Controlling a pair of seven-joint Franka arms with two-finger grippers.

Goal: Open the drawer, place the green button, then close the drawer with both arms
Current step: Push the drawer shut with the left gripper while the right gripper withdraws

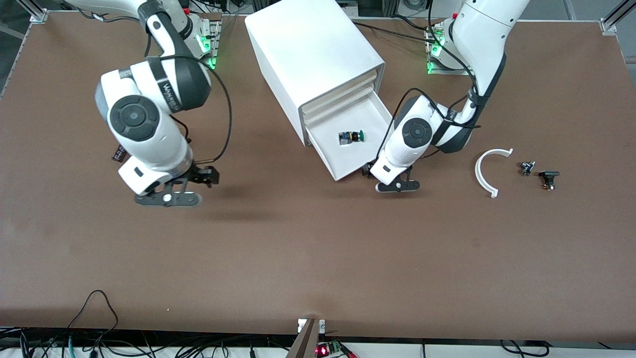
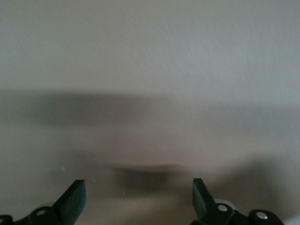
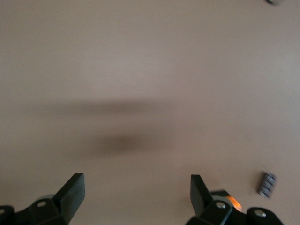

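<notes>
white arms point(image 1: 149, 124), grey bands, black grippers point(image 1: 169, 199)

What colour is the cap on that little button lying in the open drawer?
Green; the button in the drawer shows best in the front view.

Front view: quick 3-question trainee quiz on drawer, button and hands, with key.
1. True or false: the button lies in the pulled-out bottom drawer.
2. Which hand is beside the drawer's front lip? A) left hand B) right hand
3. Fill in: both hands are ____, holding nothing.

Key:
1. True; it lies on its side on the drawer floor.
2. A. The right hand hangs over bare table toward the right arm's end.
3. Open; both wrist views show fingers spread with only table between them.
</notes>
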